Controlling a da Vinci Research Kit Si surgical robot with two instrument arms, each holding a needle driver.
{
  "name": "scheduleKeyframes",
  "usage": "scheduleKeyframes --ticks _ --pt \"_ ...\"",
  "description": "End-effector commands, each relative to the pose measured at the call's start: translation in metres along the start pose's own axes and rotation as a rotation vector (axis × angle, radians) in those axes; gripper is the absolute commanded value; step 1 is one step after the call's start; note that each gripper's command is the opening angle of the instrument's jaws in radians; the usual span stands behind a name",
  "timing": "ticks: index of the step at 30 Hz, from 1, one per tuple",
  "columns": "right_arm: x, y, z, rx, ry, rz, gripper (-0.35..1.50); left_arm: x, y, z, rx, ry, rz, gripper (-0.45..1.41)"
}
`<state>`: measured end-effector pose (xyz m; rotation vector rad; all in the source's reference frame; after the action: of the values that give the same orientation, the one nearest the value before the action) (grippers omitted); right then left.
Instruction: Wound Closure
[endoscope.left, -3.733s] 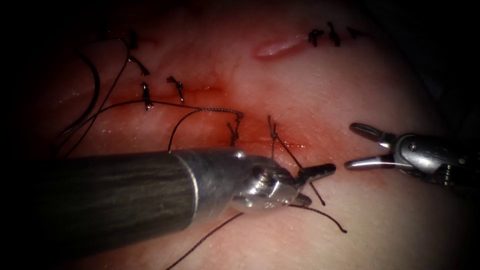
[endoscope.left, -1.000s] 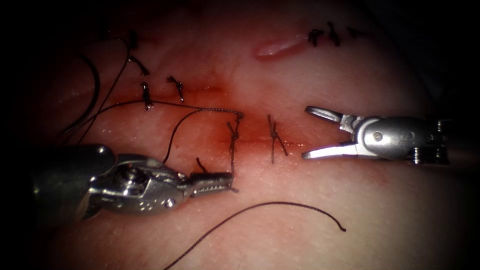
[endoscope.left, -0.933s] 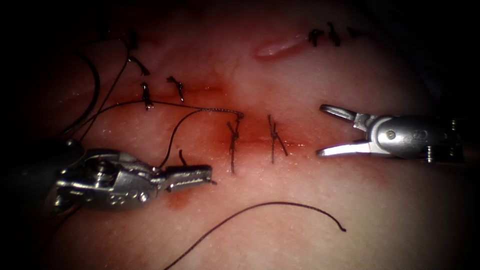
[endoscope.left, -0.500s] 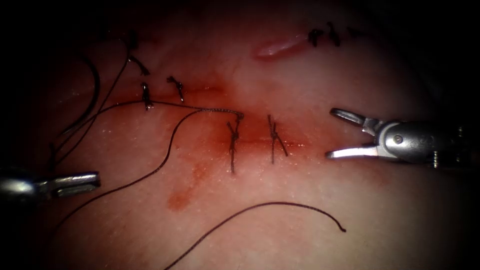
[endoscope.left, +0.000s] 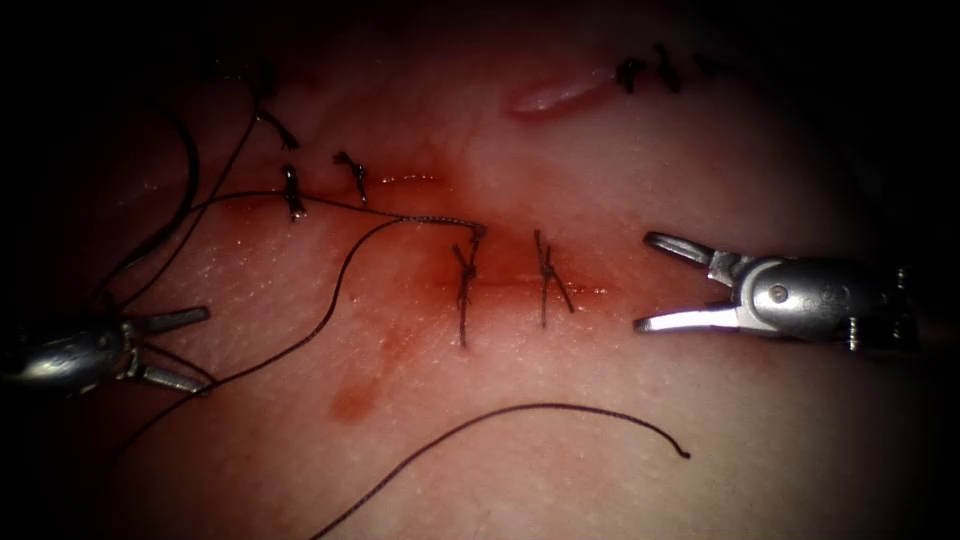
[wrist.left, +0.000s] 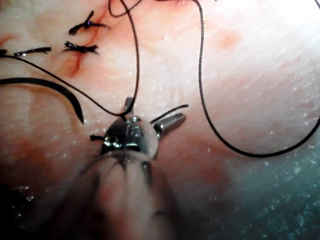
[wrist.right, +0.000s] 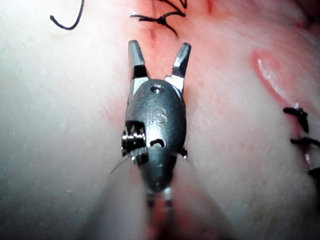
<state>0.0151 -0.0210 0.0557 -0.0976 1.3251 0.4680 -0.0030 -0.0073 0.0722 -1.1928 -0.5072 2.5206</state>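
Both my claws are spread wide rn and holding nothing. Left claw (endoscope.left: 185, 350) sits far left of the cut (endoscope.left: 500, 285), w/ thread (endoscope.left: 330, 310) running just past its lower jaw. Right claw (endoscope.left: 655, 282) hovers just right of the cut, jaws apart above the tissue (endoscope.left: 600, 400). Two knots (endoscope.left: 465, 270) sit on the cut, a loose thread end (endoscope.left: 560, 408) lies below it. Needle (wrist.left: 55, 90) is lying on the tissue beside the left claw in its wrist cam, not in the tissue afaict. Red fluid (endoscope.left: 355, 400) smeared lower left of the cut.

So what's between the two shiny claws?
In the endoscope view, between the left end effector and the right end effector, both open and holding nothing, lie thread, red fluid and two stitches.
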Motion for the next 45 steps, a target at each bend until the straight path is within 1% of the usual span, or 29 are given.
scheduleKeyframes --ticks 1,3,6,7,9,10,12,13,16,17,18,19,20,21,24,25,26,27,28,29,30,32,33,34,35,39,41,45 --pt "-0.0001 -0.0001 0.0011 0.001 0.003 0.003 1.31 -0.0005 0.0001 0.0003 -0.008 -0.021 0.002 0.83" --pt "-0.0001 -0.0001 0.0012 0.0 0.003 0.003 1.31 -0.001 0.0005 -0.0005 -0.016 -0.029 -0.01 0.86" --pt "-0.0001 -0.0002 0.0012 0.0 0.003 0.003 1.31 -0.0011 0.0018 -0.0022 -0.03 -0.043 -0.012 0.98" --pt "-0.0001 -0.0002 0.0012 0.002 0.004 0.003 1.33 -0.0008 0.0031 -0.0033 -0.038 -0.05 -0.014 0.99" --pt "-0.0001 -0.0002 0.0012 0.003 0.002 0.002 1.33 -0.0002 0.0043 -0.0042 -0.034 -0.053 -0.02 0.99" --pt "-0.0001 -0.0002 0.0012 0.003 0.002 0.002 1.33 -0.0002 0.0043 -0.0042 -0.034 -0.053 -0.02 0.99" --pt "-0.0001 -0.0002 0.0012 0.006 -0.004 0.001 1.33 0.0009 0.0057 -0.0051 -0.036 -0.054 -0.004 0.99" --pt "-0.0001 -0.0002 0.0012 0.009 -0.008 0.0 1.33 0.0022 0.0069 -0.0061 -0.037 -0.041 0.021 0.99" --pt "0.0 -0.0002 0.0012 0.015 -0.013 0.006 1.33 0.0046 0.0079 -0.0073 -0.022 -0.013 0.055 0.98" --pt "0.0 -0.0002 0.0012 0.015 -0.013 0.006 1.33 0.0046 0.0079 -0.0073 -0.022 -0.013 0.055 0.98" --pt "0.0001 -0.0002 0.0012 0.021 -0.017 0.011 1.33 0.0058 0.0081 -0.0078 -0.008 0.011 0.075 0.96" --pt "0.0003 0.0 0.0011 0.038 -0.036 0.022 1.33 0.0077 0.0081 -0.0081 0.013 0.054 0.104 0.93" --pt "0.0005 0.0001 0.0012 0.047 -0.053 0.028 1.33 0.0087 0.0079 -0.0082 0.023 0.075 0.116 0.93" --pt "0.0009 0.0003 0.0012 0.056 -0.073 0.028 1.33 0.01 0.0076 -0.0082 0.039 0.102 0.134 0.89" --pt "0.0021 0.001 0.0012 0.064 -0.097 0.04 1.33 0.0135 0.0062 -0.0077 0.082 0.158 0.178 0.89" --pt "0.0033 0.0017 0.0013 0.062 -0.104 0.057 1.31 0.016 0.0048 -0.0066 0.121 0.195 0.198 0.89" --pt "0.0039 0.0021 0.0013 0.061 -0.107 0.071 1.31 0.017 0.0044 -0.0061 0.126 0.211 0.205 0.89" --pt "0.0059 0.0032 0.0013 0.061 -0.115 0.068 1.31 0.0198 0.0028 -0.0039 0.109 0.257 0.228 0.89" --pt "0.0066 0.0035 0.0013 0.064 -0.118 0.053 1.33 0.0204 0.0024 -0.0033 0.108 0.261 0.23 0.89" --pt "0.0073 0.0033 0.0009 0.064 -0.106 0.043 1.36 0.0216 0.0015 -0.0019 0.117 0.263 0.237 0.89" --pt "0.0076 0.003 0.0006 0.067 -0.105 0.039 1.31 0.022 0.001 -0.0014 0.115 0.267 0.235 0.89" --pt "0.008 0.0027 0.0005 0.08 -0.125 0.026 1.28 0.0227 0.0 -0.0004 0.106 0.28 0.237 0.89" --pt "0.0084 0.0025 0.0003 0.088 -0.134 0.021 1.28 0.0228 -0.0009 0.0004 0.101 0.289 0.245 0.89" --pt "0.0084 0.0025 0.0003 0.088 -0.134 0.021 1.28 0.0228 -0.0009 0.0004 0.101 0.289 0.245 0.89" --pt "0.0085 0.0024 0.0001 0.091 -0.133 0.016 1.28 0.0224 -0.0017 0.0009 0.089 0.301 0.259 0.89" --pt "0.0084 0.0027 -0.0007 0.099 -0.131 0.015 1.24 0.0207 -0.0032 0.0004 0.063 0.316 0.282 0.83" --pt "0.0082 0.0031 -0.0013 0.108 -0.129 0.014 1.19 0.0204 -0.004 0.0 0.053 0.323 0.29 0.81" --pt "0.0081 0.0034 -0.0018 0.11 -0.129 0.014 1.18 0.02 -0.0046 0.0002 0.049 0.327 0.294 0.81"
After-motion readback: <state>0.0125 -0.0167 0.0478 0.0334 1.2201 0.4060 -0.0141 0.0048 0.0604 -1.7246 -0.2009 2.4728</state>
